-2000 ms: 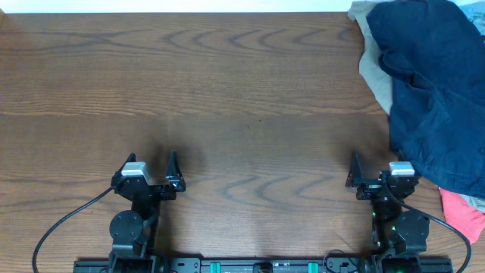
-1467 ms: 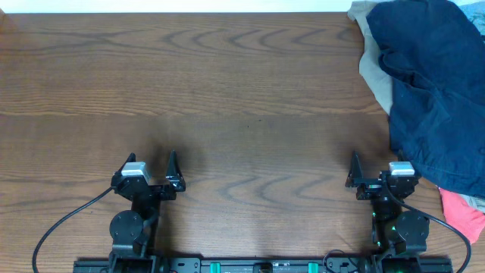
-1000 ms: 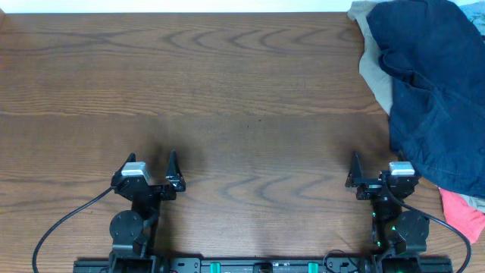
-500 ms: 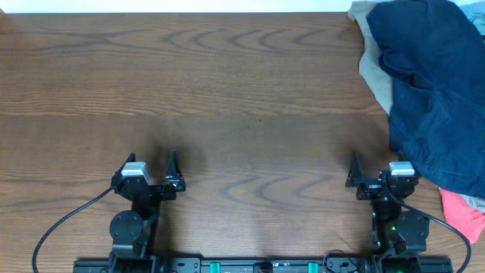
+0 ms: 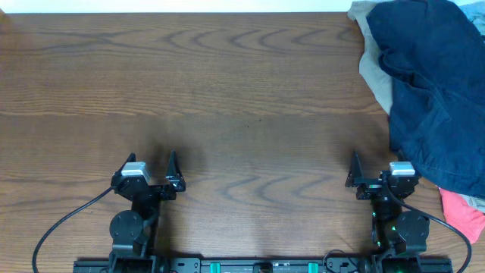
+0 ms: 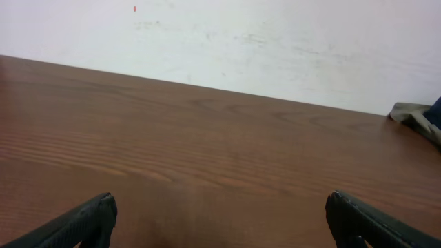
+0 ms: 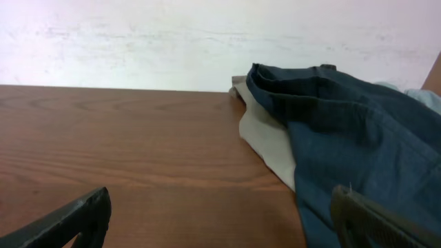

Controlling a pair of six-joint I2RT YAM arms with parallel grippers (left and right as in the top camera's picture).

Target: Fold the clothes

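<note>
Attention is going to the navy shorts, which are lying rumpled at the far right corner of the desk, draped over a khaki garment, with a red-orange cloth peeking out at the near right edge. Nothing is being folded yet, so the step in hand is looking like the fetch. The right hand is sitting nearest the pile, and it should be aiming for a free hem or the waistband, biting navy fabric only and leaving the khaki layer behind. From there it should be dragging the shorts onto the bare wood in the middle, where both legs can be spread flat. The wrist view is showing navy overlapping khaki along one edge, so a shallow pinch from above is looking safer. The right hand is spread wide, holding and touching nothing; the left hand is likewise spread wide and empty, well apart from the shorts.
</note>
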